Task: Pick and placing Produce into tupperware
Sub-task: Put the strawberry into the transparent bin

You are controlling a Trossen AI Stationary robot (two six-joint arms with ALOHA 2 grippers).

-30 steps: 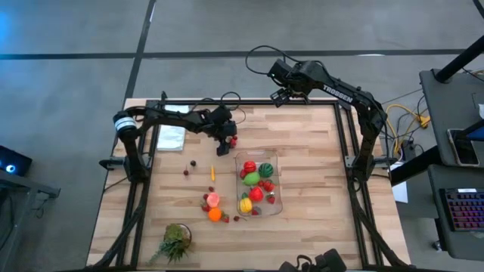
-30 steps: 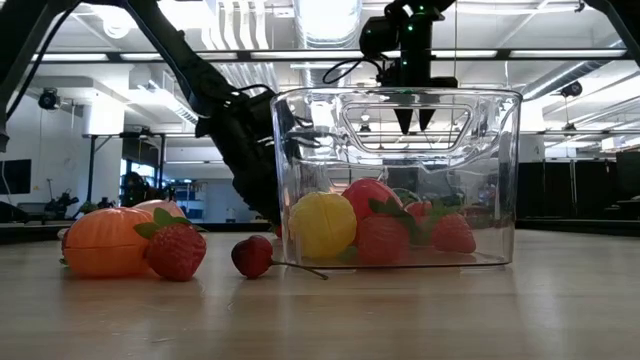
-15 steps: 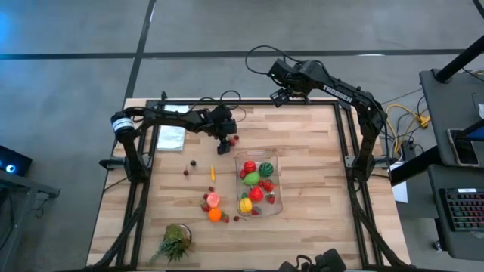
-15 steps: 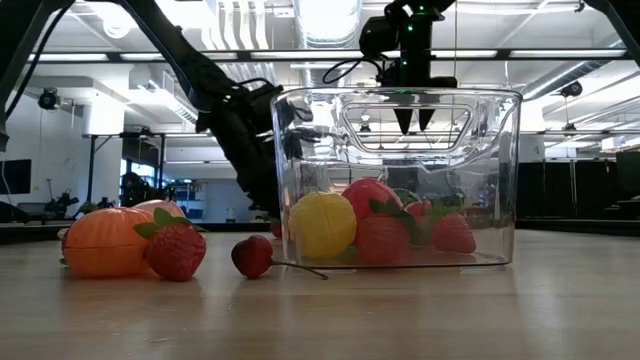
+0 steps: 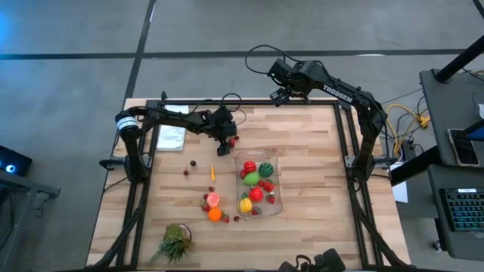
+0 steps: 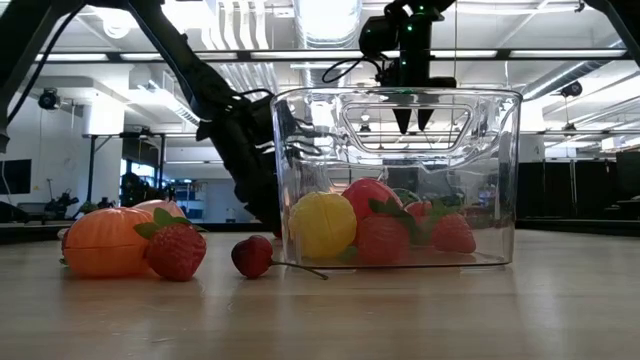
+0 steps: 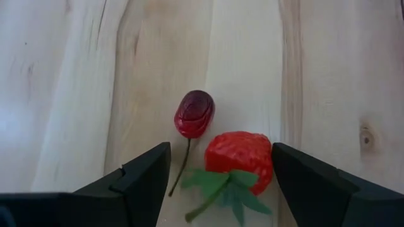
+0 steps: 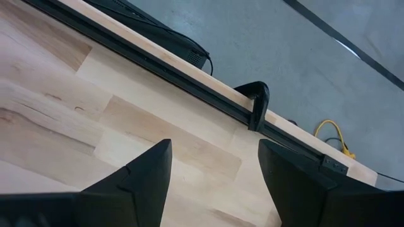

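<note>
Your left end effector sits low over the pale wooden plank surface, just beyond the far-left corner of the clear, round-cornered rectangular plastic tupperware. In the left wrist view its two dark fingers are spread and released, with a small red toy strawberry with green leaves lying on the wood between them and a dark red cherry with a thin stem just beside it; the right-hand finger is up against the strawberry's side. The tupperware stands upright near the middle of the surface and already holds several produce pieces: a yellow lemon-like fruit, a round red fruit, strawberries and, in the high view, a green piece and a striped green one. Outside it, to its left, loose produce lies on the wood: an orange carrot-like piece, a pink fruit, an orange fruit and a few small dark cherries (too small to tell apart further). A leafy green tuft with a brownish base lies near the front-left corner, and a flat white sheet at the far left. Your right end effector hangs raised over the far edge of the surface, fingers parted and holding nothing.
</note>
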